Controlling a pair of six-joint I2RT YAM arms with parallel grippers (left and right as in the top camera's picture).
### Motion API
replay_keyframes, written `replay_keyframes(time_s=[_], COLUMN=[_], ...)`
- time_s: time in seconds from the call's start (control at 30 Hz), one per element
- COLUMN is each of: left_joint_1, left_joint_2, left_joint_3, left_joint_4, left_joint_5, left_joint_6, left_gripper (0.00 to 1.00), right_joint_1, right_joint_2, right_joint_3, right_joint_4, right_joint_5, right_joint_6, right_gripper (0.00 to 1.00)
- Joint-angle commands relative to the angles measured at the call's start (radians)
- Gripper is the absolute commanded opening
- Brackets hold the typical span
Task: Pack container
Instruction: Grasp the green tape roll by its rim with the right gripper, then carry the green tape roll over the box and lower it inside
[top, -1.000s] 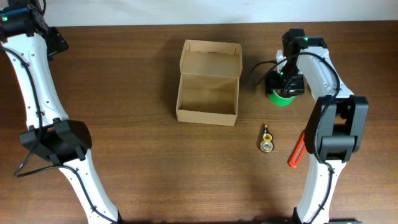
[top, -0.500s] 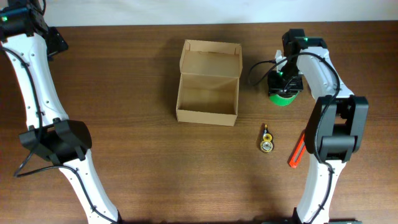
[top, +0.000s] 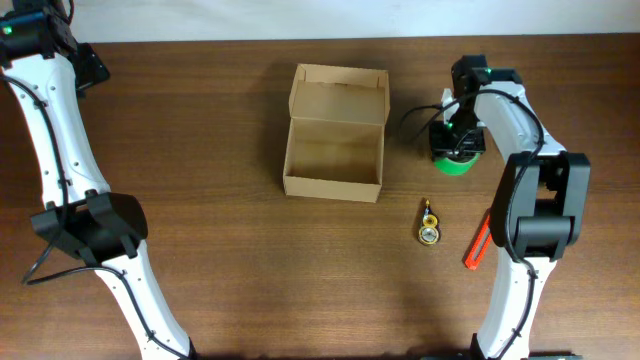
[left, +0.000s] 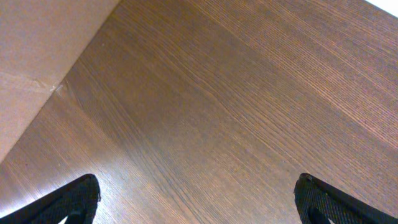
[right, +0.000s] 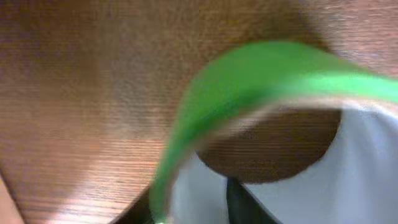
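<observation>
Container: the tan cardboard container (top: 332, 188) stands open near the middle of the table (top: 220, 250). Its flap lid is raised along the far edge, and nothing shows inside.
Green tape roll: the green tape roll (top: 457, 164) lies flat to the right of the container, apart from it.
Right gripper: the right gripper (top: 456, 140) sits directly on the roll. In the blurred wrist view the green rim (right: 249, 68) arcs across the frame. Whether the jaws have clamped it cannot be told.
Left gripper: the left gripper (left: 199, 200) has its jaws spread wide and holds nothing. It hangs over bare wood, well apart from the container.
Other items: a small yellow item (top: 428, 233) and an orange-red item (top: 474, 245) lie nearer the front, beside the right arm.
Step in hand: probably the grasp of the first thing to be packed, the green roll.
Next move: it calls for a firm hold on the roll's wall and a lift clear of the table. The roll then travels leftward over the container's side wall, avoiding the raised flap, before release.
</observation>
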Motion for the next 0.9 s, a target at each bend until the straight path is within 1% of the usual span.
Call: replay_keyframes(time_s=[0.0, 0.03, 0.07, 0.2, 0.37, 0.7, 0.8, 0.87], left_joint_1=[0.004, 0.004, 0.004, 0.004, 0.004, 0.004, 0.004, 0.004], left_joint_2=[-0.034, -0.034, -0.034, -0.034, -0.034, -0.034, -0.034, -0.034], left_joint_3=[-0.005, -0.005, -0.005, -0.005, -0.005, -0.005, -0.005, -0.005], left_joint_4=[-0.001, -0.001, -0.001, -0.001, -0.001, -0.001, -0.001, -0.001], left_joint_5=[0.008, 0.008, 0.008, 0.008, 0.008, 0.008, 0.008, 0.008], left_joint_6=[0.015, 0.015, 0.015, 0.015, 0.015, 0.015, 0.015, 0.015], left_gripper=[1.00, 1.00, 1.00, 1.00, 1.00, 1.00, 1.00, 1.00], right_joint_1=[0.004, 0.004, 0.004, 0.004, 0.004, 0.018, 0.048, 0.092], right_joint_2=[0.017, 0.017, 0.017, 0.010, -0.068, -0.433, -0.513, -0.553], right_joint_3=[-0.013, -0.013, -0.013, -0.012, -0.008, -0.002, 0.003, 0.020], right_joint_4=[-0.001, -0.001, -0.002, -0.004, 0.000, 0.004, -0.007, -0.029], right_joint_5=[0.009, 0.009, 0.009, 0.008, 0.001, -0.026, -0.026, -0.026], right_joint_6=[0.018, 0.018, 0.018, 0.018, 0.022, 0.082, 0.080, 0.053], right_gripper=[0.11, 0.06, 0.04, 0.04, 0.04, 0.04, 0.04, 0.04])
